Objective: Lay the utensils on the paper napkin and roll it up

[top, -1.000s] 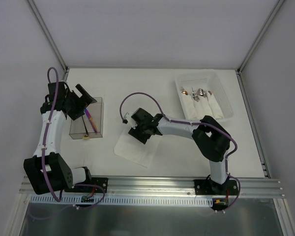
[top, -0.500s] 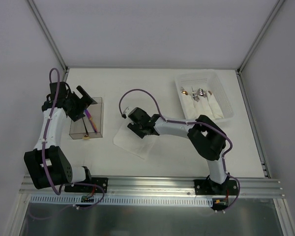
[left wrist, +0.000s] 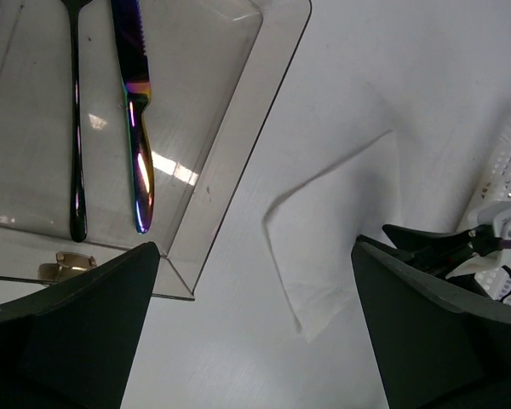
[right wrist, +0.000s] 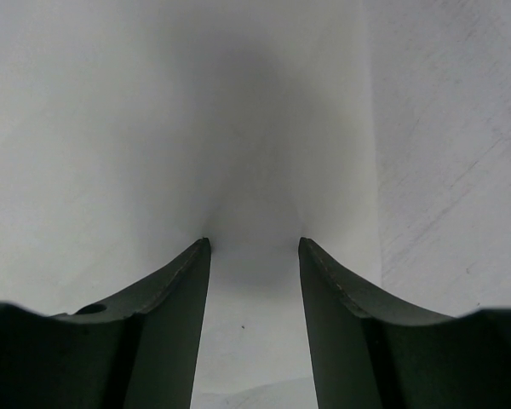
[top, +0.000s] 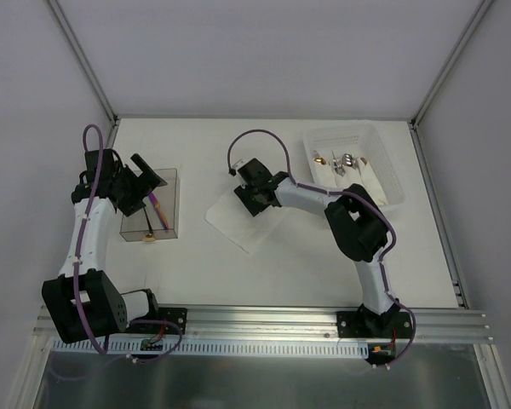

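One right gripper (top: 249, 198) at paper napkin (top: 238, 223) edge

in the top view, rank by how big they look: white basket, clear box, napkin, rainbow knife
1. white basket
2. napkin, though the right gripper covers part of it, and it looks much smaller than the basket
3. clear box
4. rainbow knife, clearly smallest

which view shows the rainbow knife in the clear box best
The left wrist view: the iridescent knife lies nearly full length in the clear box, serrated blade and handle sharp. The top external view shows only a small purple streak. The right wrist view shows none of it, only napkin.
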